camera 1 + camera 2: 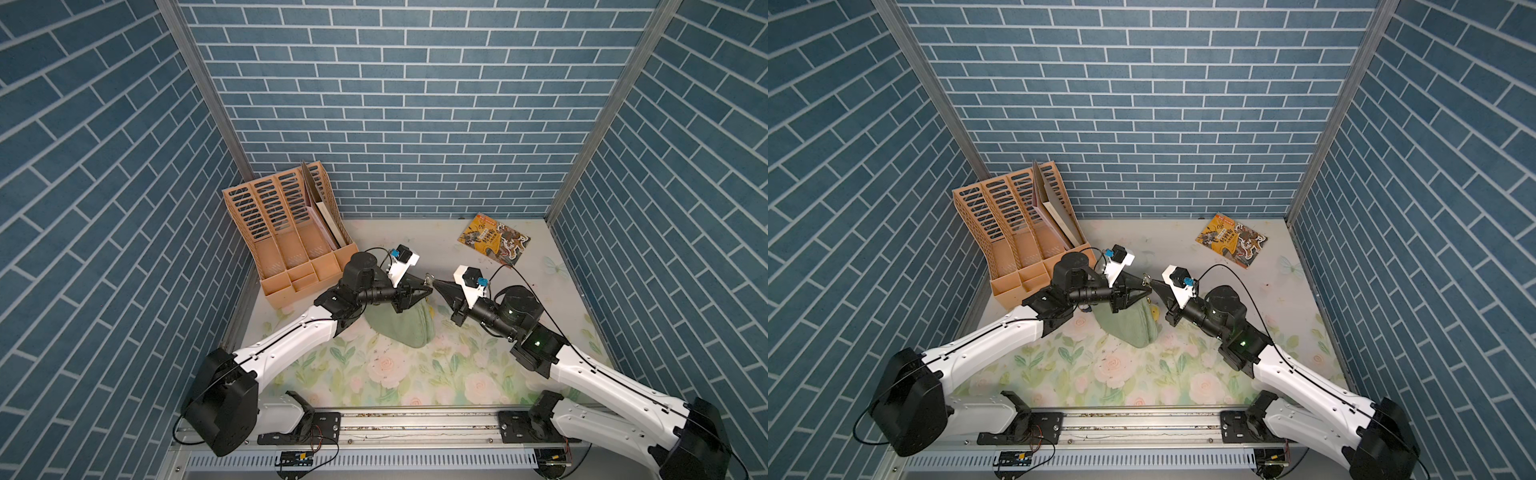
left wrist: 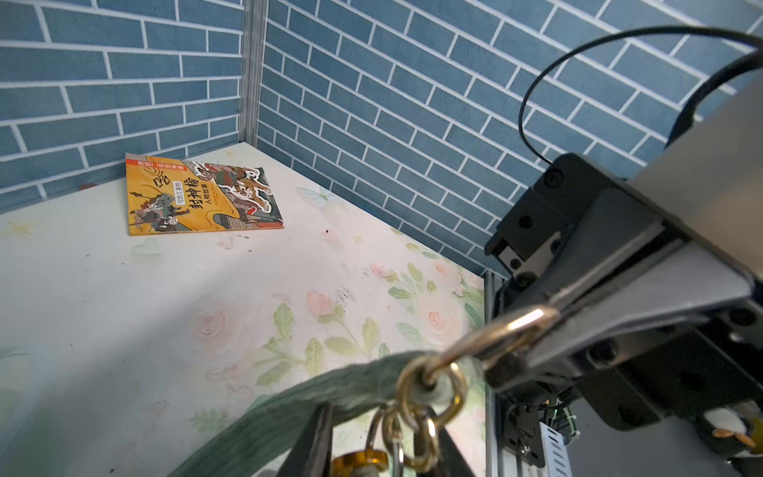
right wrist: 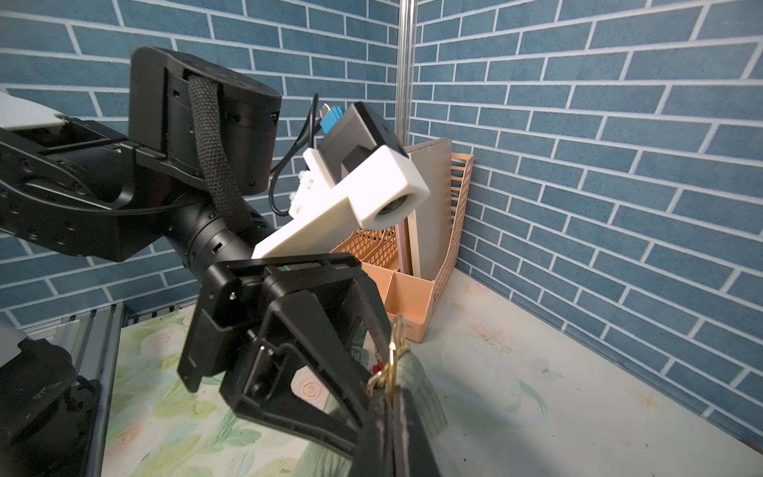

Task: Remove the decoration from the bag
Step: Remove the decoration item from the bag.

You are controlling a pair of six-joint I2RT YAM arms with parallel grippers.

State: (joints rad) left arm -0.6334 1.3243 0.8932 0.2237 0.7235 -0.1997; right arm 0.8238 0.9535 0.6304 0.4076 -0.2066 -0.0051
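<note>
Right gripper (image 1: 433,284) tight on bag (image 1: 409,332) clasp (image 2: 516,328)

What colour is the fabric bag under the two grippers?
Sage green; the bag shows best in a top view.

sage-green bag (image 1: 409,332), hanging; gold clasp (image 2: 510,330) uppermost

Robotics lab booth: brick-print wall panels (image 1: 395,104), aluminium rail (image 1: 415,424), floral tabletop (image 1: 415,374).
</note>
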